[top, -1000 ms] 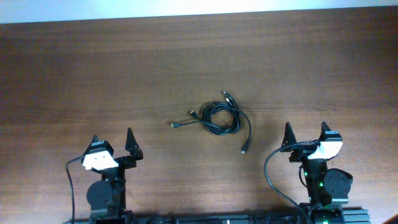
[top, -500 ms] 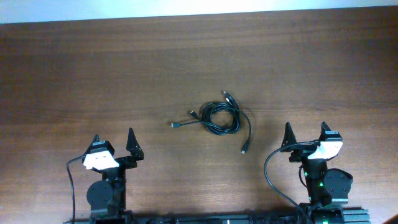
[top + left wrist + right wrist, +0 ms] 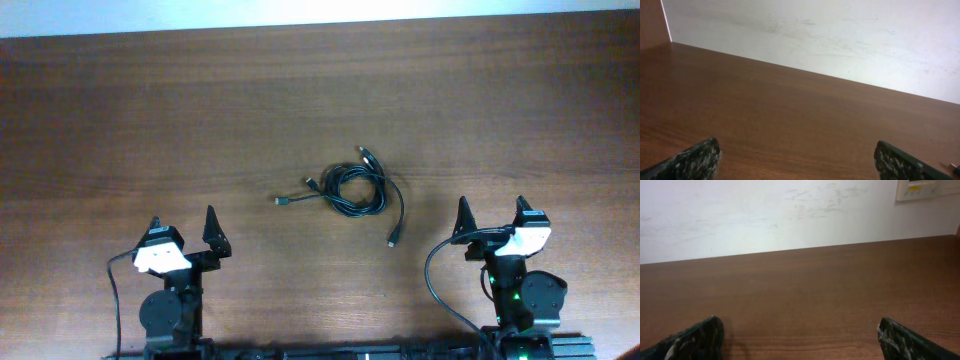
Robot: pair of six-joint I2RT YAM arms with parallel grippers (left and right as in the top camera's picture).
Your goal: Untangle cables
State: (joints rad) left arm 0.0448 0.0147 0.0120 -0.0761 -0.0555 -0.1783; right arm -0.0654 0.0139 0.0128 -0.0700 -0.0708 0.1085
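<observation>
The cables point(image 3: 356, 188) lie in a small black tangle in the middle of the table point(image 3: 140, 110), well apart from the left gripper point(image 3: 182, 222) and the right gripper point(image 3: 491, 210). Both grippers sit at the near edge, wide open, with nothing in them. The cords look thin, light and floppy, so they will likely bend and slide when pulled, and a loose end by its little plug point(image 3: 393, 241) seems a better place to pinch than the tight loops.

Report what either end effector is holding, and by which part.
Nothing is held. The left end effector and right end effector both stand open and empty, apart from the tangled cables lying on the table.
</observation>
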